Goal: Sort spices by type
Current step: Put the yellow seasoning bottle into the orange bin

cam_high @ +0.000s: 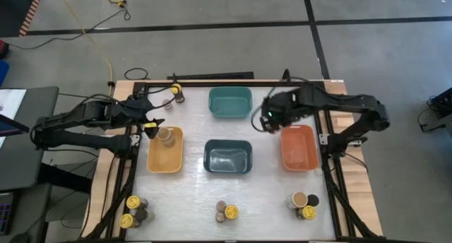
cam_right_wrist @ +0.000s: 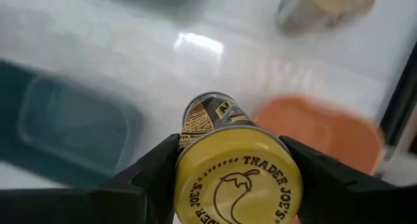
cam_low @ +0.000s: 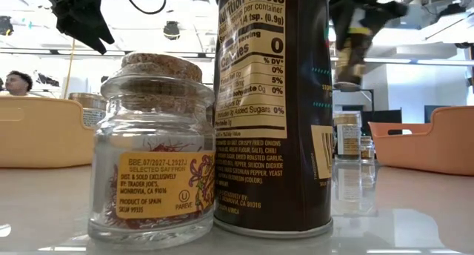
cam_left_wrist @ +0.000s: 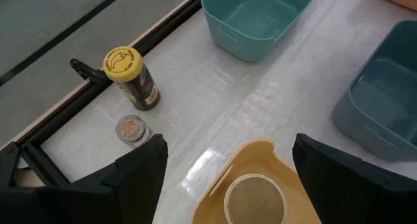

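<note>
- The right gripper (cam_right_wrist: 228,160) clamps a yellow-lidded jar (cam_right_wrist: 229,175) between its fingers, held near the orange bin (cam_high: 298,148).
- The left gripper (cam_left_wrist: 225,168) hangs with fingers spread over the tan-topped jar (cam_left_wrist: 255,198) in the yellow bin (cam_high: 164,157).

Overhead, table-level, two wrist views; all share table (cam_high: 265,133).

One jar (cam_high: 165,135) in left bin (cam_high: 164,160); 3 jar groups (cam_high: 227,212) along table's (cam_high: 268,193) front edge.
</note>
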Controlling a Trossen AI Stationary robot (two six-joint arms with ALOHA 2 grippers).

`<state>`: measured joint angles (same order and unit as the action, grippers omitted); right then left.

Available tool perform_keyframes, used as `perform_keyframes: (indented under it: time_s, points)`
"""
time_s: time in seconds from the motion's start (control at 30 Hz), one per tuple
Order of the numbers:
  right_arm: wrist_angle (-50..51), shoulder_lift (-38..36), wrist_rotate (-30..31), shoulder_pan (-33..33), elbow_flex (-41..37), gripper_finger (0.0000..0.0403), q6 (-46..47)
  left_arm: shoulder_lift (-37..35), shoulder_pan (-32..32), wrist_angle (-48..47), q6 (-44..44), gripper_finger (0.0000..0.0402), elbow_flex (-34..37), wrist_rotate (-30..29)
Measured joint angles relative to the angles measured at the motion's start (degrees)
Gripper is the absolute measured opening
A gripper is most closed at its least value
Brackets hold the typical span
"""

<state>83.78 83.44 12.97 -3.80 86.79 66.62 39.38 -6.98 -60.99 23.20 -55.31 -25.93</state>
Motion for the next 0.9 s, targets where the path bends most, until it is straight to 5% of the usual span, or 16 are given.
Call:
perform_keyframes:
  time_s: [0.37, 0.9]
  points:
    - [-1.09, -15.63, -1.44, 3.62, -21.63, 0.0253, 17.85, -0.01, -0.01, 0.00, 0.07, 0.0316, 0.00, 0.02]
    - [-7.30, -22.00, -5.44, -7.83, -39.12, 0.0253, 13.28, -0.01, -0.02, 0.04, 1.46, 0.0316, 0.00, 0.02]
